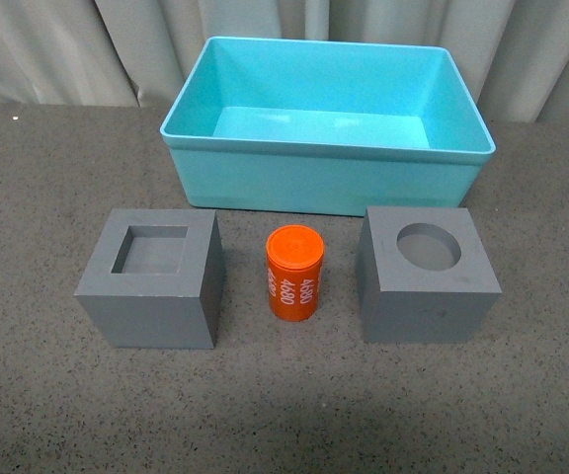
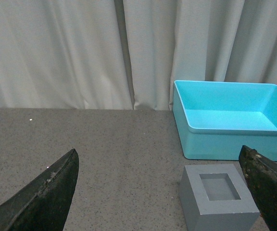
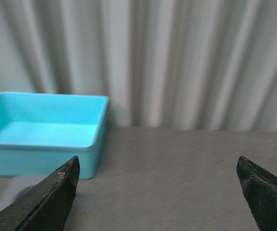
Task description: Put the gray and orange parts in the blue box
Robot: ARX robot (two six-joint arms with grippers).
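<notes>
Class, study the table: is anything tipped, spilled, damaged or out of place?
Nothing stands out. The blue box sits upright and empty at the back. In front, the square-recess cube and the round-recess cube stand flat, recesses up, with the orange cylinder upright between them, touching neither.

The blue box looks like smooth moulded plastic with a soft sheen. In front of it, the cube with the square recess and the cube with the round recess are matt gray and unreflective. The orange cylinder, also in front of the box, is slightly glossy plastic with white print. The counter under the box is dark, speckled and finely grained. Behind the box hangs a pale cloth curtain. The left tool has dull black fingers, scuffed at the edges.
</notes>
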